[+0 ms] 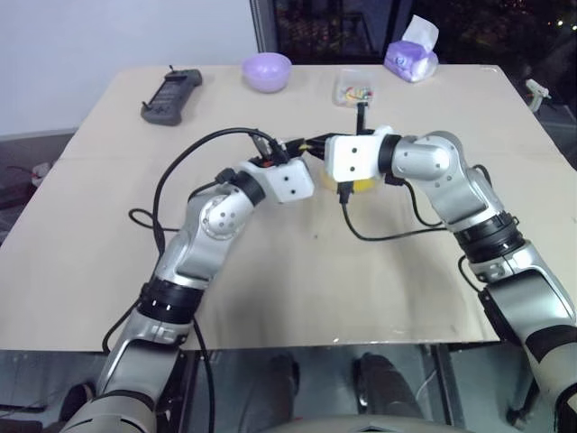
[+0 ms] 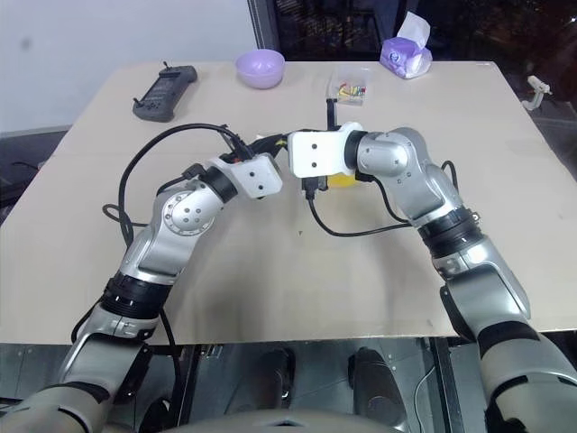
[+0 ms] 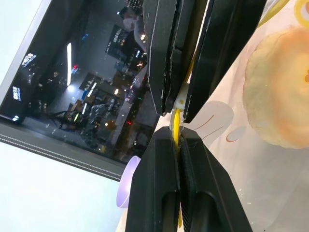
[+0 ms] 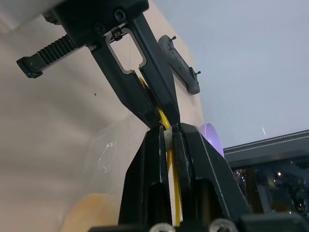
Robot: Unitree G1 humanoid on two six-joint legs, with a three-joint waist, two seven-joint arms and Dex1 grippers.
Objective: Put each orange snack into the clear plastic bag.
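Big tan surface [image 1: 270,271] fills most of the head view, and around frame center both arms meet over the clear plastic bag [image 3: 241,159]. The left gripper [image 3: 178,140] and right gripper [image 4: 168,133] each have their fingers pinched tight on the bag's yellow strip [image 4: 172,193]. The orange snack [image 3: 282,87] sits inside the bag, peeking yellow under the right wrist just above center.
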